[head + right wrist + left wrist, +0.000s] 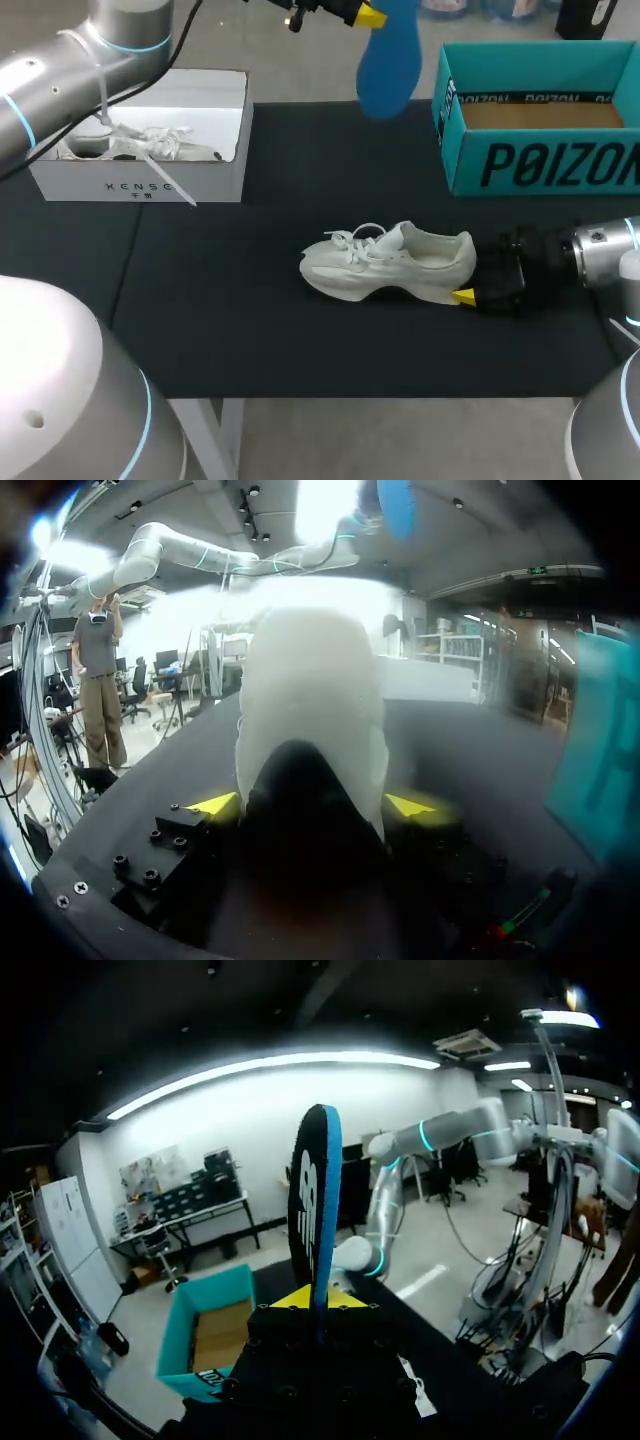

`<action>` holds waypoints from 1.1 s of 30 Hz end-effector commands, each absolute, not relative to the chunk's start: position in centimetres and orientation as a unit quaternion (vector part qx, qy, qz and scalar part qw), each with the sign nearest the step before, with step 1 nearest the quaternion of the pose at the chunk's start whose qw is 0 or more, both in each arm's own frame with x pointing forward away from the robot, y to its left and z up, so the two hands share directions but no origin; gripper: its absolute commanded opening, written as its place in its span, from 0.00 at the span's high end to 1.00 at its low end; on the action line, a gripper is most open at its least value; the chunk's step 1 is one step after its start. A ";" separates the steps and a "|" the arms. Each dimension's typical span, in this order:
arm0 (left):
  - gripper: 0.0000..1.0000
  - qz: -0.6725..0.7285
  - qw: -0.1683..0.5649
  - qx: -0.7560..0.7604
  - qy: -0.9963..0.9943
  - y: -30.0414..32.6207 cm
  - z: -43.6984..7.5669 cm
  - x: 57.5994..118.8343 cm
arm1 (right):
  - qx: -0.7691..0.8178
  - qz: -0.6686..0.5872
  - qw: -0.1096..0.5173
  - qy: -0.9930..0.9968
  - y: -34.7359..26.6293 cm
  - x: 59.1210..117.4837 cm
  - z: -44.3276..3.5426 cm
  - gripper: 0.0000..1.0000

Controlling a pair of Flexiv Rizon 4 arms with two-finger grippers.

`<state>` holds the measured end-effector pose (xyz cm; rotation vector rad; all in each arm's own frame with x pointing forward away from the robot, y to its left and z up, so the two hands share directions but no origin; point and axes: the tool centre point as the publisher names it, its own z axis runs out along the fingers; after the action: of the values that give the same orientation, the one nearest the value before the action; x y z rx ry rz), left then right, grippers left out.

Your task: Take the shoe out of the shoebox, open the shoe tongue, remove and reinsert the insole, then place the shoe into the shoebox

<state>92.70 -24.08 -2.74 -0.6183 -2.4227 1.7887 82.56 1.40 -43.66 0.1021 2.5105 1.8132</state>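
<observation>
Head view: on the black table, a white shoe standing on its sole near the middle, laces up, toe toward the left arm's side, heel toward the right arm's. Right gripper low at that heel, clamped on it from two sides, one yellow tip showing just by the sole. Blue insole out of the shoe and well apart from it, hanging over the table's far edge, pinched at its upper end in the left gripper, reached in past the middle. Teal shoebox open at the far right corner, cardboard floor showing, close beside the insole. White box at the far left, with a second white shoe inside. Left wrist view: insole edge-on and upright, squeezed between the two yellow tips of the left gripper; teal shoebox below and to one side. Right wrist view: heel of the shoe filling the space ahead of the right gripper, both yellow tips pressed against its sides.
</observation>
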 end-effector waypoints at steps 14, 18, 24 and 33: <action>1.00 0.517 -0.044 -0.244 -0.819 -23.6 -2.1 90.3 | 0.033 0.584 0.021 0.811 1.5 82.7 -44.2 1.00; 1.00 0.517 -0.044 -0.244 -0.819 -23.6 -2.1 90.3 | 0.033 0.584 0.021 0.811 1.5 82.7 -44.2 1.00; 1.00 0.592 0.197 -0.206 -0.754 -22.7 -1.5 91.5 | 0.033 0.584 0.021 0.811 1.5 82.7 -44.2 1.00; 1.00 0.603 0.407 -0.133 -0.672 -21.1 -0.8 92.9 | 0.033 0.584 0.021 0.811 1.5 82.7 -44.2 1.00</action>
<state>91.45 -21.06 -0.48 -0.4906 -2.2806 1.7359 82.57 1.39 -43.67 0.1023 2.5106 1.8130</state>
